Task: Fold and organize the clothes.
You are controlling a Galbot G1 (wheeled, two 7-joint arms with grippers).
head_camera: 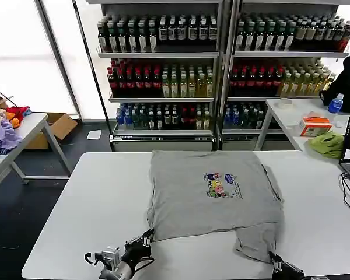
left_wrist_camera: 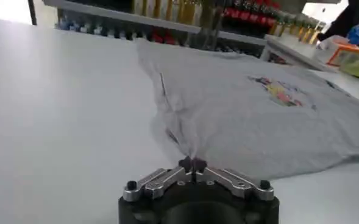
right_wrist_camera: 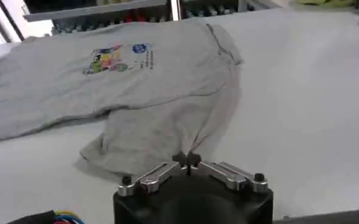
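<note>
The left gripper (left_wrist_camera: 193,163) is pinched tight on the near-left corner of the grey shirt (head_camera: 213,195), the cloth drawn up into a small peak where its fingertips meet at the near edge of the white table (head_camera: 76,198). The right gripper (right_wrist_camera: 188,161) is likewise clamped on the fabric at the shirt's near-right corner, where the cloth bunches and hangs in loose folds toward the table's near edge. Outward from both, the shirt lies spread print-up across the middle of the table, its coloured chest print (head_camera: 220,185) roughly central, the far edge reaching toward the drink shelves (head_camera: 221,70). This looks like the shirt being pulled straight, with both near corners held. The next move likely calls for a small pull on both corners to straighten the cloth near the table's near edge, then releasing them.
</note>
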